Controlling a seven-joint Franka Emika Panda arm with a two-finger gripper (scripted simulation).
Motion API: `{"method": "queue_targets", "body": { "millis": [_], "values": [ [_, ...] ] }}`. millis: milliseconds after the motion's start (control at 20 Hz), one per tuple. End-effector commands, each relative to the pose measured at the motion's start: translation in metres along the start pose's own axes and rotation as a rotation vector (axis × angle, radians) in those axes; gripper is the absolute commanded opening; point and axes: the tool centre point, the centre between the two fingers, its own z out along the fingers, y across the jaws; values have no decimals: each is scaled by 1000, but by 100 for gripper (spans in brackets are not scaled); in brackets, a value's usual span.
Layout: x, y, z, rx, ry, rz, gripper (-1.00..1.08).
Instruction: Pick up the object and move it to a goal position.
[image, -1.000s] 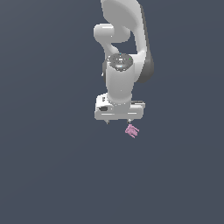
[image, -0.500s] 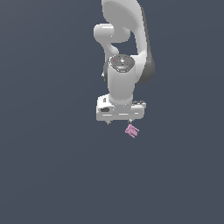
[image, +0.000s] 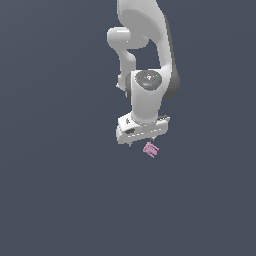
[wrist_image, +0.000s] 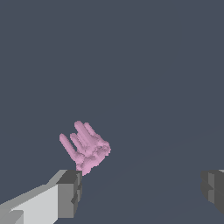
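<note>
The object (image: 151, 149) is a tiny pink comb-like piece with several parallel prongs, lying on the dark grey floor just below the white gripper (image: 141, 142) in the exterior view. In the wrist view the object (wrist_image: 85, 147) lies close to one grey fingertip (wrist_image: 70, 194); the other fingertip (wrist_image: 213, 189) stands far apart from it. The gripper (wrist_image: 142, 192) is open and holds nothing. The object is off to one side of the gap between the jaws, not centred in it.
The white arm (image: 147, 60) rises above the gripper toward the top of the exterior view. The floor (image: 60, 190) is a plain dark grey surface all around.
The gripper has come slightly lower toward the object. The object has not moved.
</note>
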Motion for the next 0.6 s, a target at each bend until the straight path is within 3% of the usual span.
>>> {"method": "queue_targets", "body": {
  "millis": [0, 550],
  "values": [
    [0, -9, 8, -2, -4, -83, 100],
    [-3, -47, 41, -2, -19, -438, 100]
  ]
}}
